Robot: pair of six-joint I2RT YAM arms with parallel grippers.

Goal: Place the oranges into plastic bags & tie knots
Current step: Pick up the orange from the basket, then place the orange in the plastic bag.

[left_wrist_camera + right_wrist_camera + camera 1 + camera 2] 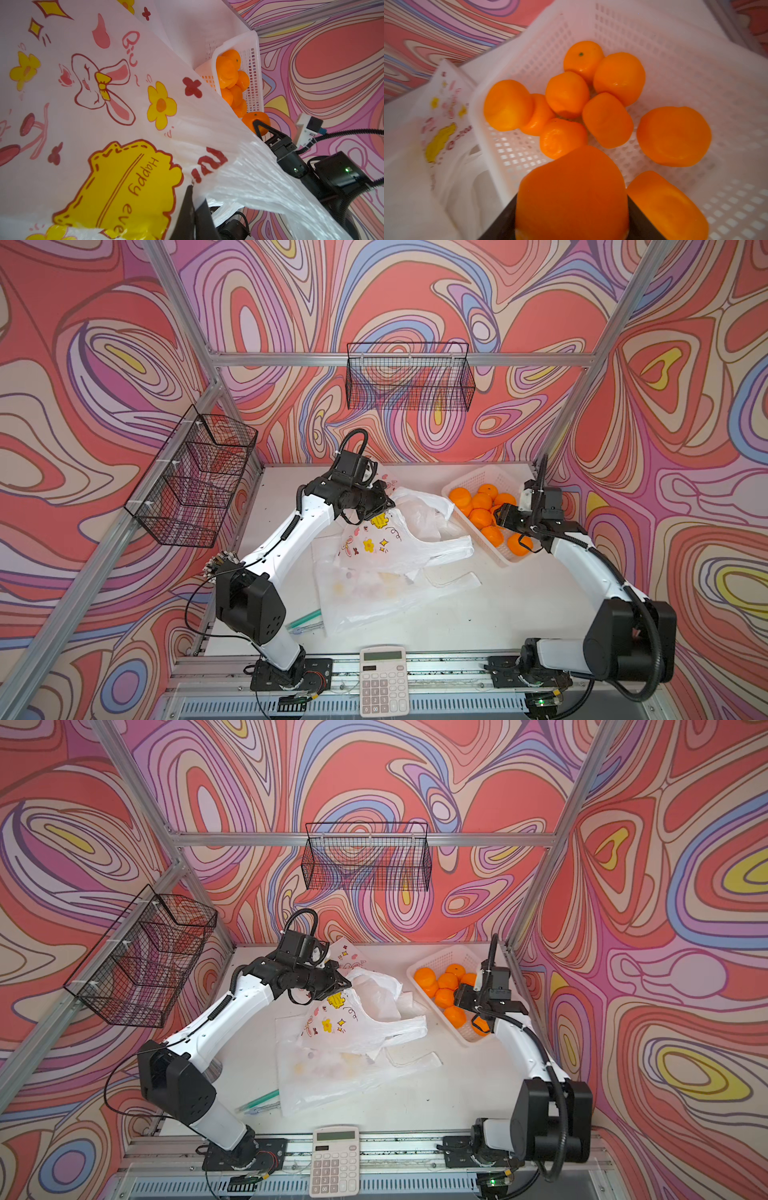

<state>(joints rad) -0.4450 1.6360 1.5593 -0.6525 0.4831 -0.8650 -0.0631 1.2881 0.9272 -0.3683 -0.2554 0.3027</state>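
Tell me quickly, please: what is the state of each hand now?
Left hand: closed, pinching the printed plastic bag.
Right hand: closed around one orange.

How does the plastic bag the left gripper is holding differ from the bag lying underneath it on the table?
The held bag is pinched by the left gripper and lifted at one end, puffed and crumpled; the lower bag lies flat on the table. The held bag's yellow label and flowers show bright, the lower bag's print only faintly. Both are thin, whitish and handled.
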